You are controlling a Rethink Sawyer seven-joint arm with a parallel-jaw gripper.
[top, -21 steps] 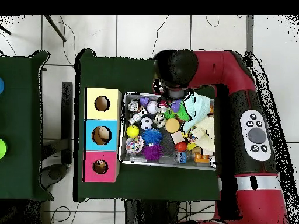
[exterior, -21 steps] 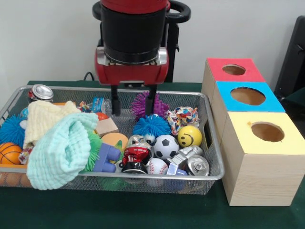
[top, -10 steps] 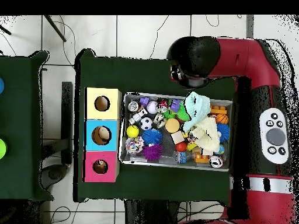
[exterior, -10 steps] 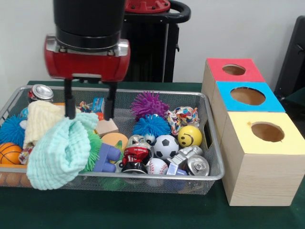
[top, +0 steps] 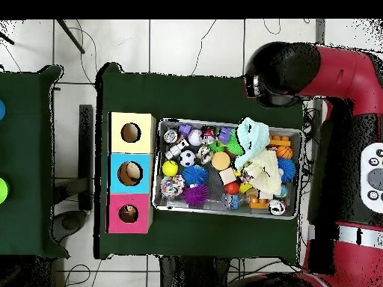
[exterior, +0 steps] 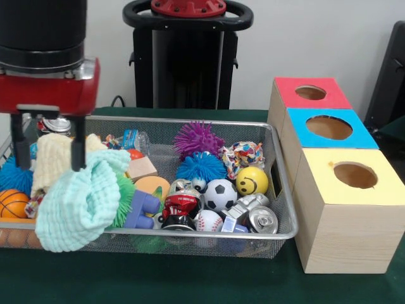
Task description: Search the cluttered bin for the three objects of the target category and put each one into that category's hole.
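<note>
- A green table [exterior: 190, 285] carries a wire mesh bin [exterior: 281, 209] and, just to the bin's right in the front view, three wooden boxes in a row running near to far.
- The yellow-topped box [exterior: 345, 215] is nearest, the blue-topped box [exterior: 329, 128] sits behind it, and the red-topped box [exterior: 310, 94] is farthest; each has one round hole in its top.
- A mint green cloth [exterior: 85, 199] is heaped over the bin's near-left part and droops over the front rim, covering whatever lies under it; a pale yellow cloth [exterior: 57, 158] lies just behind it.
- Balls are spread through the bin: a soccer ball [exterior: 219, 194] near the middle, a yellow smiley ball [exterior: 252, 181] to its right, a baseball [exterior: 208, 221] at the near rim, and a small basketball [exterior: 12, 202] at the far left.
- Two spiky balls sit behind them, one blue [exterior: 200, 167] and one purple [exterior: 197, 137].
- A crushed red can [exterior: 181, 206] lies left of the soccer ball, a silver can [exterior: 261, 220] lies in the near-right corner, and another can [exterior: 56, 123] stands at the far-left corner.
- A knotted rope toy [exterior: 242, 154] lies far right, and a blue block [exterior: 144, 209] touches the mint cloth's right edge.
- The gripper [exterior: 45, 152] hangs straight down in front of the bin's near rim, toward its left end, fingers spread apart and empty, their tips higher than the yellow cloth.
- In the overhead view the red arm [top: 351, 75] bends round the bin's end.
</note>
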